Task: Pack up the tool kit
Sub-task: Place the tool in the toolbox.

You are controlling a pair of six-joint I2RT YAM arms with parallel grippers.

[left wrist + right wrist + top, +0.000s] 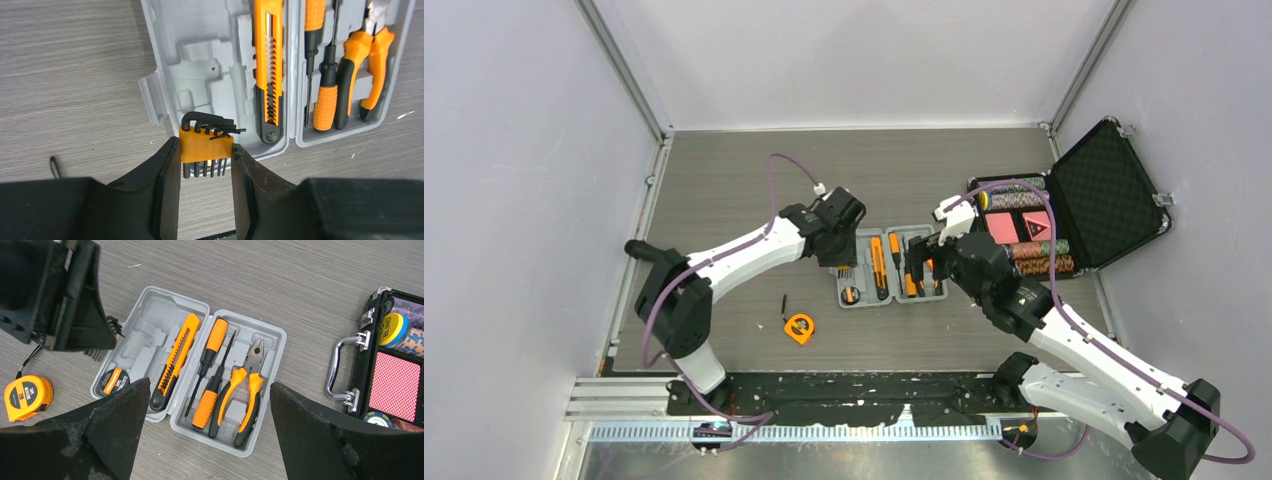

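Note:
The tool kit's grey case (864, 245) lies open in the middle of the table. Its right half holds pliers (245, 390) and two screwdrivers (210, 375); its left half holds a utility knife (175, 360) and a roll of electrical tape (114, 381). My left gripper (204, 150) is shut on an orange holder of black hex keys (206, 140) over the left half's left edge. Over the right half of the case my right gripper (210, 385) stands wide open with nothing in it. An orange tape measure (799, 328) lies on the table left of the case.
A larger black foam-lined case (1104, 195) with poker chips and cards stands open at the right, close to my right arm. Side walls close in the table on the left and right. The tape measure's black strap (783, 305) trails beside it.

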